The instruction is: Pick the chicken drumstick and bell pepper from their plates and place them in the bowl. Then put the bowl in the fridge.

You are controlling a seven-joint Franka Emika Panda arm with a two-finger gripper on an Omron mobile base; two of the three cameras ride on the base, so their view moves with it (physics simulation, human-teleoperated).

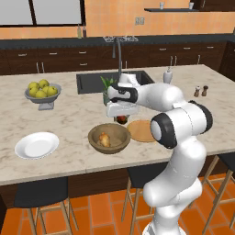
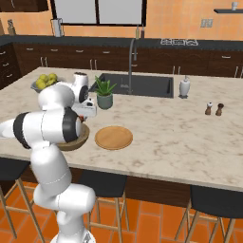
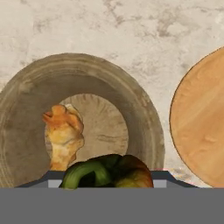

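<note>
The marble counter (image 1: 69, 119) is seen across the middle of the left base view. The white plate (image 1: 36, 145) lies bare at the lower left of that view. The brown wooden bowl (image 1: 109, 138) sits near the middle, and the flat wooden plate (image 1: 141, 131) lies just beside it on the right, bare too. A grey fruit bowl (image 1: 43, 93) is seen at the upper left.

The chicken drumstick (image 3: 64, 135) is already in the bowl, at the lower left of the hand view. Its long side runs up and down in that view, with the knobby end pointed up.

The gripper (image 1: 121, 114) is held well above the inside of the bowl. The bell pepper (image 3: 109, 171) is seen at the bottom middle of the hand view, between the fingers, with its green stem curled to the left. The jaws are judged to be closed on the pepper.

The pepper looks to be over the inside of the bowl, a little right of the middle. If it is let go here, it would fall into the bowl, though from some height. It could also land on the drumstick and bounce. A move lower is thought safer first.
</note>
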